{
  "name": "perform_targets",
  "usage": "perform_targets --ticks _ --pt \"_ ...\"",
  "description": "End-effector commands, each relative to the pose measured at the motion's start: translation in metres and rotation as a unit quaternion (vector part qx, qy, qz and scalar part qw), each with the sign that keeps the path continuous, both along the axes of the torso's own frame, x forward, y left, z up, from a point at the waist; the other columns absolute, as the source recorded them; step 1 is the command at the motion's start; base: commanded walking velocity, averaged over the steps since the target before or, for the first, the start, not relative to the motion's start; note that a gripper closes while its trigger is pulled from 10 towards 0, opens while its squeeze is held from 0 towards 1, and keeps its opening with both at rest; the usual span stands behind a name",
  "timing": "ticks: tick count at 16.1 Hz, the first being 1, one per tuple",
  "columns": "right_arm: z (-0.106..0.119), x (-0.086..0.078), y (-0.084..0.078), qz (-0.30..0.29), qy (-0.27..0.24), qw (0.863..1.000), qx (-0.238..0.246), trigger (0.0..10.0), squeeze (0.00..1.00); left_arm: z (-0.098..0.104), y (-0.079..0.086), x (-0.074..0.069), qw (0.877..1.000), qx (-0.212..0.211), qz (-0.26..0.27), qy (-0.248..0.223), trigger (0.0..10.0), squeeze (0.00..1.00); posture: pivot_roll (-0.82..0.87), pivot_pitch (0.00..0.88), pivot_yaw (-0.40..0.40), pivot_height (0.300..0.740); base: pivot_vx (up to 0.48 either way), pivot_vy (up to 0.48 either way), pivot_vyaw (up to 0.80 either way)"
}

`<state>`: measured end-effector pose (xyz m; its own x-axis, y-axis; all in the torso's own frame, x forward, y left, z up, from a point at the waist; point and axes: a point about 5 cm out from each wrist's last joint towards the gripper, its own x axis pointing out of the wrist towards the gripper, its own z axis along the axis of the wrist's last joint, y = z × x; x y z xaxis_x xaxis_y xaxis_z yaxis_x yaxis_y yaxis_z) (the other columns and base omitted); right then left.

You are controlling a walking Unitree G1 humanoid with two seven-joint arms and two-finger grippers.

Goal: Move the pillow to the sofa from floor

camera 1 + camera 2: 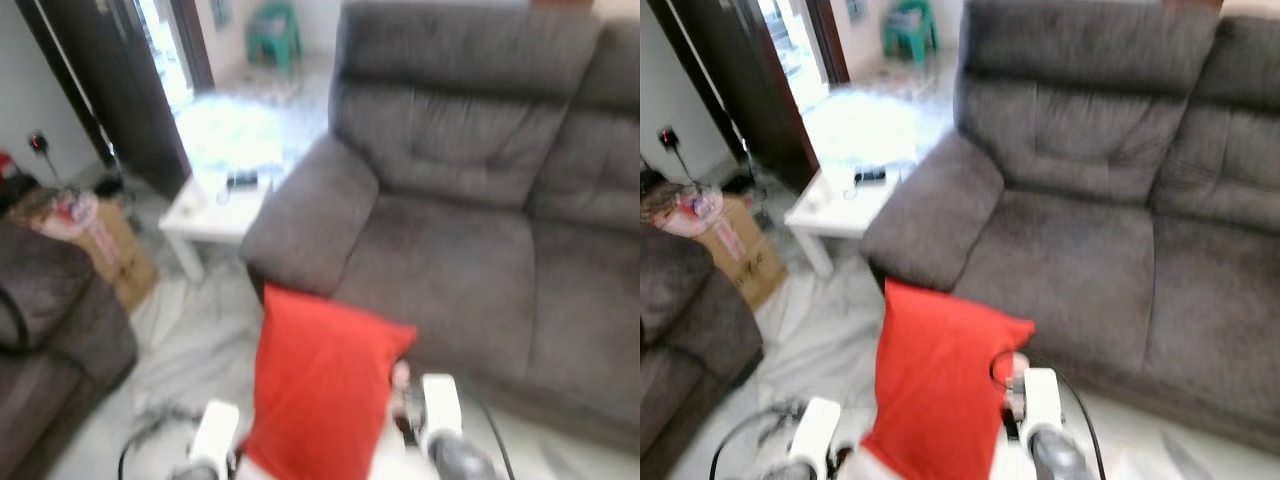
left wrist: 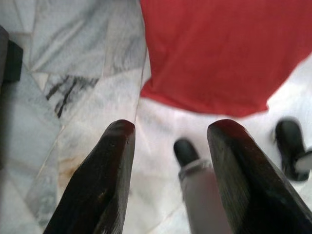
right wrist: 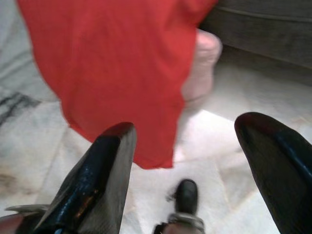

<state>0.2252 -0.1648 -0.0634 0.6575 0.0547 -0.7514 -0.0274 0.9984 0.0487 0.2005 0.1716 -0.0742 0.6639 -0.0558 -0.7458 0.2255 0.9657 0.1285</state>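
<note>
Overhead, I logged the red pillow [image 1: 320, 395] lying on the floor between my two arms, its top corner level with the front edge of the grey sofa [image 1: 470, 210] seat; head views were blurred. From up there I could not tell how either pincer stood. The wrist cameras settled it: the left pincer [image 2: 170, 141] had its two black fingers spread apart with nothing between them, the pillow's lower edge lying beyond the tips. The right pincer [image 3: 195, 141] was likewise spread wide and empty, the red fabric draped just past its fingertips. Whether any finger touched the pillow, I could not tell.

Pillow fabric looked smooth and limp; the sofa was coarse, padded, with a rounded armrest. The floor [image 2: 73, 73] was white marble with grey veins. Beside the armrest stood a small white bench [image 1: 215, 205] carrying a dark object, and farther left a cardboard box [image 1: 115, 250].
</note>
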Motion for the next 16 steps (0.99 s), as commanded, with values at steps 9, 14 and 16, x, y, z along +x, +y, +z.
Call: perform_targets --ticks 9,14,16 --pt "-0.003 -0.004 0.004 0.011 0.010 1.000 0.002 10.0 0.00 -0.003 0.002 -0.006 1.000 0.006 -0.005 0.017 10.0 0.00 -0.07 0.030 0.063 0.740 0.000 0.000 0.00" --pt "0.001 -0.002 0.000 -0.062 -0.035 0.997 0.008 10.0 0.00 0.016 0.006 0.021 0.996 0.042 -0.028 -0.075 10.0 0.00 -0.06 0.035 0.068 0.740 0.000 0.000 0.00" --pt "0.005 0.002 -0.001 -0.062 -0.064 0.996 -0.001 10.0 0.00 0.037 0.014 0.048 0.989 0.036 0.028 -0.143 10.0 0.00 -0.07 0.035 0.072 0.740 0.000 0.000 0.00"
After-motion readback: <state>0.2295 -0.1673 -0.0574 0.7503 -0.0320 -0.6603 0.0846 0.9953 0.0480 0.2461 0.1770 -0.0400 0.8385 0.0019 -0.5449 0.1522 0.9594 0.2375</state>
